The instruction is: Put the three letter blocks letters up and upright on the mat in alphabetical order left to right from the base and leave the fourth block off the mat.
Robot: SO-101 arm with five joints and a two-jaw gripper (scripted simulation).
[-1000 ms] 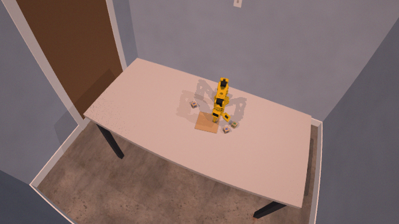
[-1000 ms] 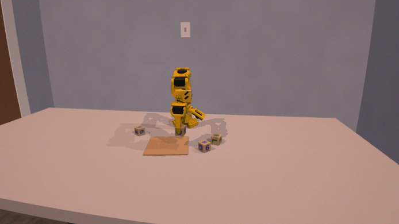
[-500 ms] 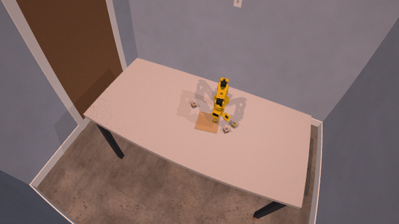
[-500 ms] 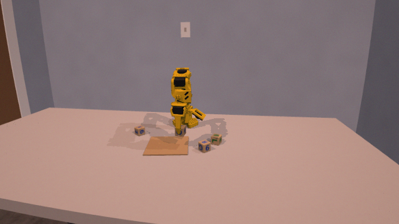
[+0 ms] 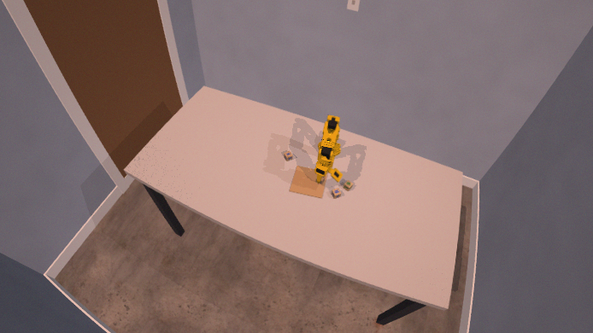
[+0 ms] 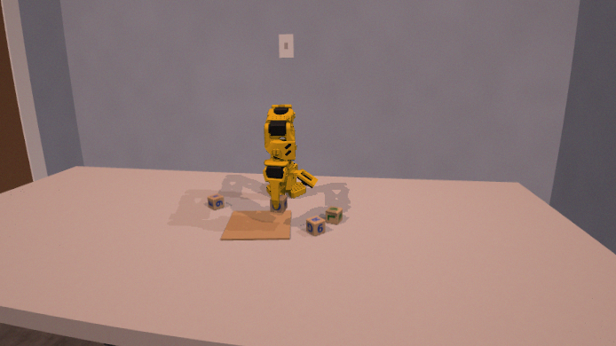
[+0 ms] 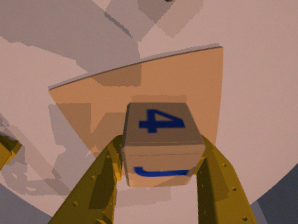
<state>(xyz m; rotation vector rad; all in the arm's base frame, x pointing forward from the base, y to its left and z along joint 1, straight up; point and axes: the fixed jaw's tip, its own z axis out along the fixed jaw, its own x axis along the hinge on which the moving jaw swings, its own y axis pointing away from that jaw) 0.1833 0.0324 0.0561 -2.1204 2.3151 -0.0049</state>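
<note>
My gripper [image 5: 319,180] [image 6: 276,205] [image 7: 162,144] is shut on a wooden block [image 6: 281,207] [image 7: 162,165], which shows a blue 4 and a blue J-like mark in the wrist view. It holds the block near the robot-side right part of the orange mat [image 5: 302,185] [image 6: 254,228] [image 7: 200,75] as seen by the top and exterior views; the exact height is unclear. A blue-marked block [image 5: 288,155] [image 6: 216,201] lies off the mat at the left. Another blue-marked block [image 5: 336,192] [image 6: 315,225] and a green-marked block [image 5: 348,185] [image 6: 334,216] lie off its right side. Their top marks are too small to read surely.
The yellow arm [image 5: 328,141] [image 6: 279,142] stands behind the mat on the pale table [image 5: 244,137] [image 6: 136,270]. The two right blocks are close together, just beside the mat's right edge. Arm shadows cross the mat and table.
</note>
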